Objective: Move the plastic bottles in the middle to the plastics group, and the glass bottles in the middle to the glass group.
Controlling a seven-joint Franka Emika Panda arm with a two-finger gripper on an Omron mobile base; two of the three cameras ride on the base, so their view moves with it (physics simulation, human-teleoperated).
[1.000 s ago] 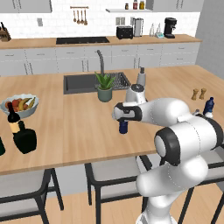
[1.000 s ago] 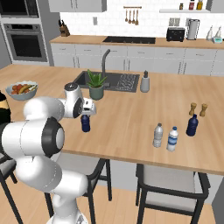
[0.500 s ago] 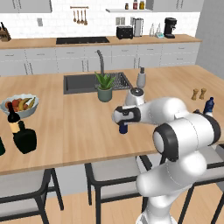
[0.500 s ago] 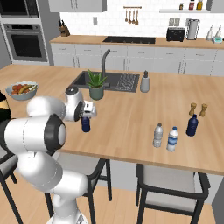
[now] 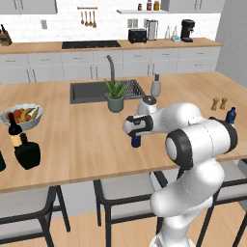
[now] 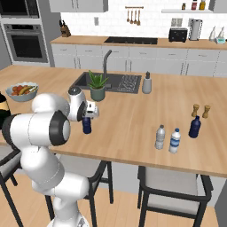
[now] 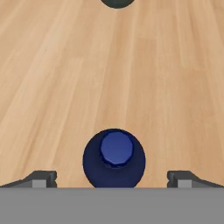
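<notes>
The pincer (image 7: 113,181) stands spread wide at the bottom of the hand view, one finger tip at the lower left and the other at the lower right, with the navy bottle (image 7: 114,158) seen from above between them and not touched by either; nothing is gripped. In the left base view the pincer (image 5: 136,136) sits just right of the frame's centre, directly over the navy bottle (image 5: 136,141), which stands upright on the wooden table (image 5: 82,140). In the right base view the same navy bottle (image 6: 87,125) is left of centre, under the pincer (image 6: 88,116).

At the left edge of the left base view a squat black flask (image 5: 27,153) stands touching or just in front of the wine bottle (image 5: 15,133), with the fruit bowl (image 5: 21,116) behind them.

At the lower right of the right base view the clear bottle (image 6: 160,137) with a grey cap stands just beside the blue-topped pale bottle (image 6: 175,141), and another dark blue bottle (image 6: 194,127) stands near them, in front of the two small shakers (image 6: 200,110)
</notes>
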